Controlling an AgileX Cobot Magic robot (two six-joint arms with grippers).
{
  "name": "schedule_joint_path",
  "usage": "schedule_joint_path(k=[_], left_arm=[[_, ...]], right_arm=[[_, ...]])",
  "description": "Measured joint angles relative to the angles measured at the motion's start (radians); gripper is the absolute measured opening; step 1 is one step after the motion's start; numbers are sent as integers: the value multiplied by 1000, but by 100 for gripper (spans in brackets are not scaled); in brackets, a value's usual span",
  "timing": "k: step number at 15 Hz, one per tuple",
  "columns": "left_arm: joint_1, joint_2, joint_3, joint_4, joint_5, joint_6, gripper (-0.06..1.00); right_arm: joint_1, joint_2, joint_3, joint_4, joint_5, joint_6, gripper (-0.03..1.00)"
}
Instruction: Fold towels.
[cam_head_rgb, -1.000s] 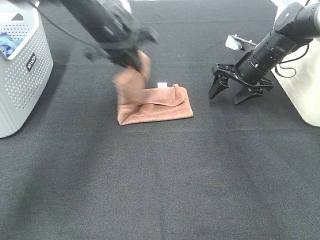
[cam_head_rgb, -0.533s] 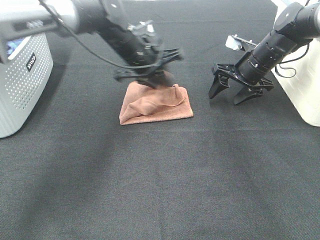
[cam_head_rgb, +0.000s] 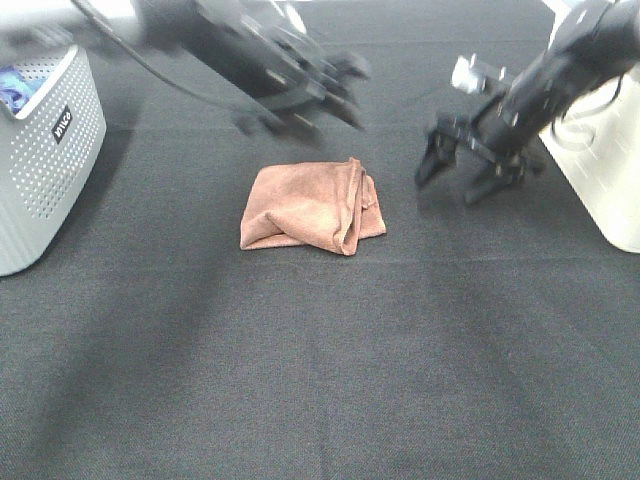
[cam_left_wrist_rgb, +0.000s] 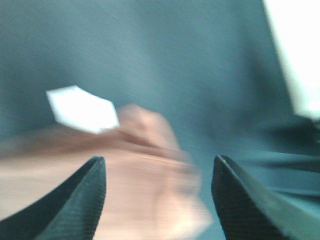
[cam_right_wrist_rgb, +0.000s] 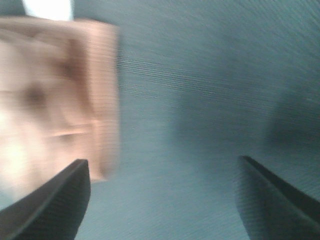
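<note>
The reddish-brown towel lies folded into a small bundle on the black table, with a raised fold along its right side. It shows blurred in the left wrist view with its white tag, and in the right wrist view. My left gripper is open and empty, above and behind the towel, blurred by motion. My right gripper is open and empty, to the right of the towel, above the table.
A white perforated basket with a blue cloth inside stands at the left edge. A white container stands at the right edge, close to the right arm. The table is covered in black cloth.
My left gripper carried the towel's lifted corner over to the right, let it go and rose away open. The towel now lies folded. The right gripper shifted slightly.
</note>
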Motion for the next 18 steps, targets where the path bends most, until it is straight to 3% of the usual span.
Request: schedule_joint_path(k=[4, 7, 10, 13, 18], left_arm=[[90, -5, -11, 62, 115, 8, 60], [94, -5, -11, 69, 152, 9, 60], [94, -5, -11, 70, 173, 11, 60], [94, -5, -11, 70, 213, 11, 60], [94, -5, -11, 70, 242, 11, 60]], right_arm=[[44, -21, -24, 269, 59, -107, 74], [163, -15, -24, 397, 50, -208, 75], [210, 55, -25, 530, 60, -266, 75], [210, 140, -25, 564, 60, -310, 75], [122, 178, -25, 529, 24, -319, 75]])
